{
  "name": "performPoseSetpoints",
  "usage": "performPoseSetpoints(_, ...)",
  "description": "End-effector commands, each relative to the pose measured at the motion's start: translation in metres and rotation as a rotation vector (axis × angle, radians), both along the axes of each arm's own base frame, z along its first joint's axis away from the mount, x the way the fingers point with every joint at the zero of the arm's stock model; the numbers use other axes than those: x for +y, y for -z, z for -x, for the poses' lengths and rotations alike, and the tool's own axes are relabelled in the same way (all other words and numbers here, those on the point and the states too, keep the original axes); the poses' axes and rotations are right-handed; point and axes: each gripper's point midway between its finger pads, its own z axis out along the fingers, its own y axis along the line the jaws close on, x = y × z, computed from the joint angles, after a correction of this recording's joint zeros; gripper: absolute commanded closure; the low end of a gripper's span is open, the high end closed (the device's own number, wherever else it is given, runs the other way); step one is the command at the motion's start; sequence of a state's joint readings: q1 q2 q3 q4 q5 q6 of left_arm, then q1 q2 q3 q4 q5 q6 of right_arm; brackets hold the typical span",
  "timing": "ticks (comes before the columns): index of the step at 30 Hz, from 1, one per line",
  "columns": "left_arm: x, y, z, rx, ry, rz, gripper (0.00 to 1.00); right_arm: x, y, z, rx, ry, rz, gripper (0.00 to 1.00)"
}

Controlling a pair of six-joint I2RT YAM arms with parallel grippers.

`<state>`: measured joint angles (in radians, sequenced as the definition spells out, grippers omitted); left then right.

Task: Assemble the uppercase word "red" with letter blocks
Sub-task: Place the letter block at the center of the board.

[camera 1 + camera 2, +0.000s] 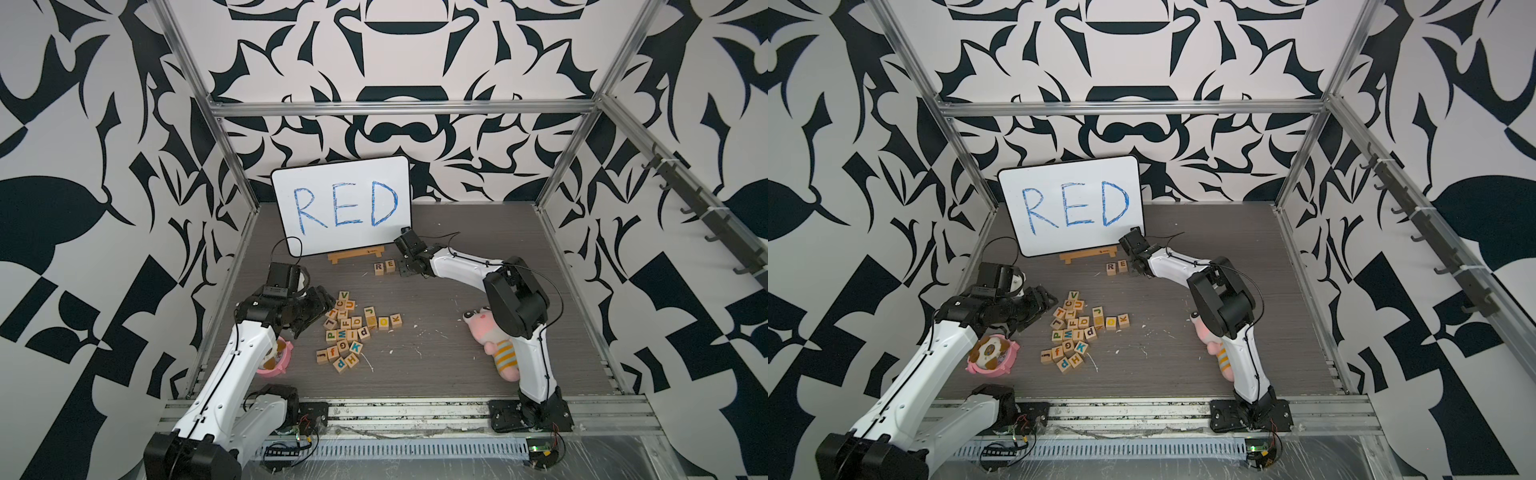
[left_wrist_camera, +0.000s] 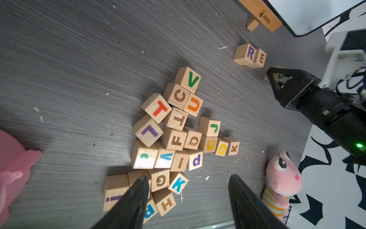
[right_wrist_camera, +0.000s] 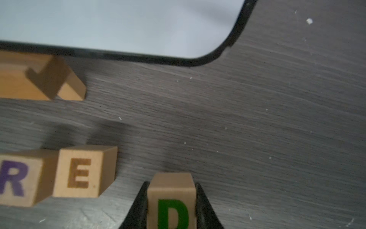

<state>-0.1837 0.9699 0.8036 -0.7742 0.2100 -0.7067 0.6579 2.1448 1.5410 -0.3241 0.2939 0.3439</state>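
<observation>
the right gripper gripped the d block, just off the three o'clock side of the e block in a top view. the sound move was to ease it toward nine o'clock, squared with the r block, till faces touched. the left gripper hung open, empty.

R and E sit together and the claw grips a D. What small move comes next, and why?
Probably the right gripper should slide its D block across to the E block: a gap separates them, while the R block touches E.
</observation>
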Motion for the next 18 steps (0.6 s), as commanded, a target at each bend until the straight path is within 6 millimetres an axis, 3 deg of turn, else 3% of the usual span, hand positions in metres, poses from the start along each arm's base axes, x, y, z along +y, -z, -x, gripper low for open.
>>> performPoseSetpoints(1,-0.002,0.005,0.002,0.014,0.019,0.006,0.32,0.005,-0.027,-0.015,-0.076,0.042,-0.033,0.8)
performPoseSetpoints(11,-0.003,0.007,0.002,0.024,0.021,0.005,0.31,0.018,-0.007,-0.019,-0.049,0.05,-0.088,0.78)
performPoseSetpoints(18,-0.003,0.008,0.002,0.029,0.021,0.004,0.31,0.025,-0.004,-0.022,-0.038,0.057,-0.126,0.74)
